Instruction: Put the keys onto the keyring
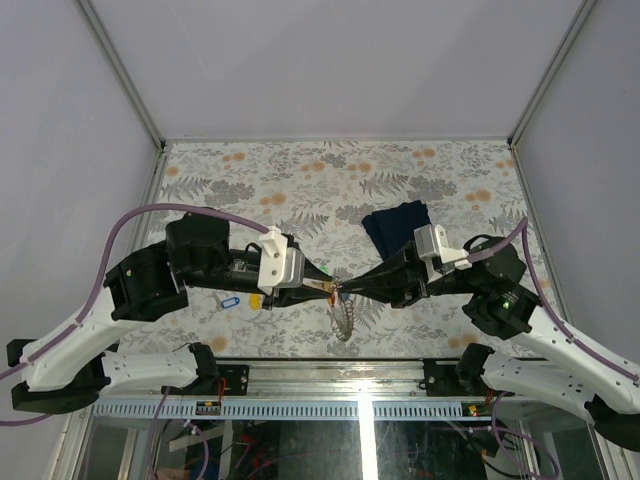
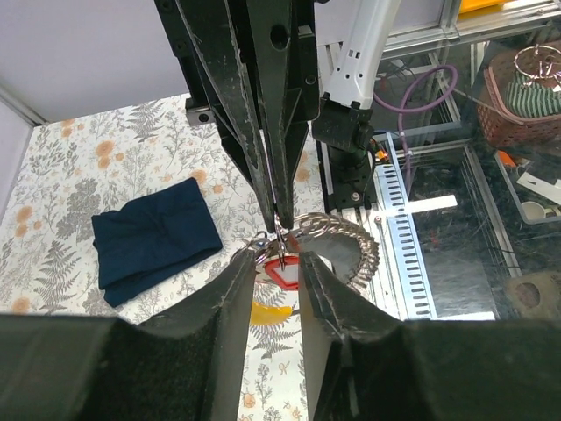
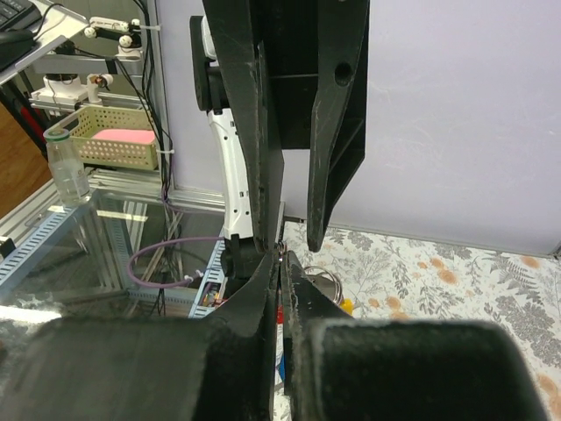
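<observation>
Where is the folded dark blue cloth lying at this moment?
In the top view the folded navy cloth lies on the flowered table, right of centre, just beyond the right arm and apart from the keyring.

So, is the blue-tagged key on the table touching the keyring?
Apart. The top view shows the blue-tagged key lying on the table, well left of the keyring, a plain gap between them.

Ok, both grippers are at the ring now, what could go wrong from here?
The right gripper pinches the keyring at the very tip only, so the dangling ring may slip or swing. The left gripper sits tip to tip with it; a small move could knock them together.
</observation>
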`<action>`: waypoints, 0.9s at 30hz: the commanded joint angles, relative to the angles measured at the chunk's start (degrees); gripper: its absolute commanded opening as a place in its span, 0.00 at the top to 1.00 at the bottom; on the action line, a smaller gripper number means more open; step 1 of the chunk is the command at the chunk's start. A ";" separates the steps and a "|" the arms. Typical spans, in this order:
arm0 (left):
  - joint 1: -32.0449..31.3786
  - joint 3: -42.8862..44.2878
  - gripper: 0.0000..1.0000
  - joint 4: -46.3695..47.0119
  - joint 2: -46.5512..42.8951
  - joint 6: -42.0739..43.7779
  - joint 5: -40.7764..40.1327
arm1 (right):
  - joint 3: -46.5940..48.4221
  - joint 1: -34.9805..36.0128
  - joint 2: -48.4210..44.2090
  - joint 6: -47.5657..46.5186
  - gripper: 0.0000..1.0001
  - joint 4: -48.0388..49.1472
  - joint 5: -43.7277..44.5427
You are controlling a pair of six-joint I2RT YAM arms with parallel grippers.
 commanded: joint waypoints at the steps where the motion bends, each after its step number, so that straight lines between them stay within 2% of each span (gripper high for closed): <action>1: -0.34 -0.16 0.74 2.27 0.46 0.09 1.89 | 3.31 -0.06 -1.54 0.64 1.00 5.41 -0.06; 6: -0.38 0.07 0.84 2.15 0.80 0.16 2.13 | 3.39 -0.08 -1.82 0.67 1.00 5.15 0.20; 11: -0.37 0.24 1.00 1.97 0.51 0.14 2.07 | 3.21 -0.07 -2.33 0.67 1.00 5.14 0.82; 17: -0.43 0.08 1.00 2.31 0.54 -0.02 2.25 | 2.58 -0.03 -3.42 1.28 1.00 7.07 2.52; 27: -0.40 -2.53 1.00 7.28 -0.04 -1.27 4.08 | -1.17 -0.08 -4.75 5.94 1.00 17.28 6.97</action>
